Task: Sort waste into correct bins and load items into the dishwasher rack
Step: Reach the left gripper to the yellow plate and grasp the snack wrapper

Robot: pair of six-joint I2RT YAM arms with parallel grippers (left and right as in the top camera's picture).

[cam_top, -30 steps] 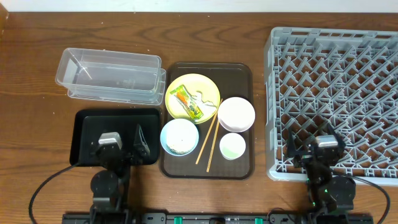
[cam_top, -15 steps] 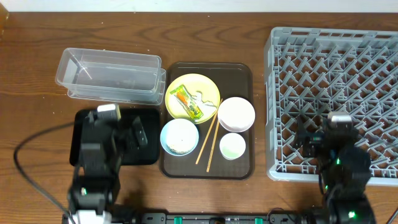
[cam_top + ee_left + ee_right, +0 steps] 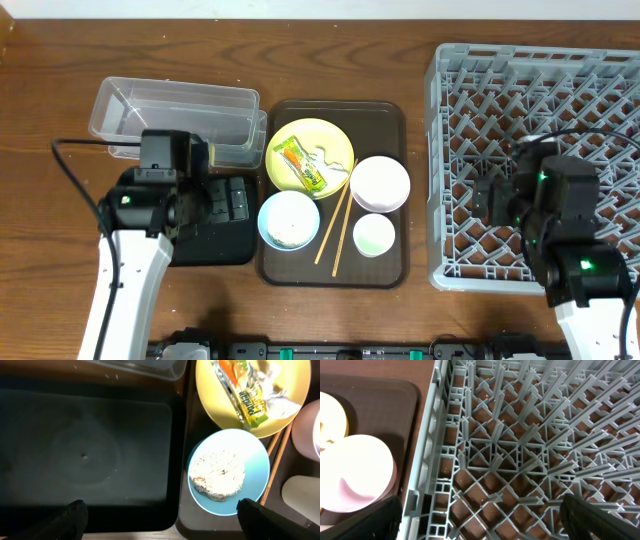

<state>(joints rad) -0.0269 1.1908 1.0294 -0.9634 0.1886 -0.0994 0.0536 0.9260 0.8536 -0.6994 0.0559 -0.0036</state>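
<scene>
A yellow plate (image 3: 310,140) holds the snack wrapper (image 3: 303,165) and a white scrap (image 3: 333,160). The light blue bowl (image 3: 289,220) holds rice (image 3: 217,472). The white bowl (image 3: 380,183), pale cup (image 3: 374,235) and chopsticks (image 3: 337,225) lie beside them. The clear tub (image 3: 175,122) stands behind the black tray (image 3: 215,245). My left gripper (image 3: 235,200) is open and empty over the black tray's right edge (image 3: 165,522), next to the blue bowl (image 3: 255,460). My right gripper (image 3: 490,200) is open and empty above the rack (image 3: 540,110), near its left wall (image 3: 490,520).
The dishes sit on a dark brown serving tray (image 3: 385,120) between the black tray and the rack. The left arm's cable (image 3: 75,170) loops over the table at the left. The rack's pegs (image 3: 520,450) stand under the right gripper.
Both arms have risen from the front edge and moved toward the back. The left gripper now hangs over the black tray, the right one over the rack.
</scene>
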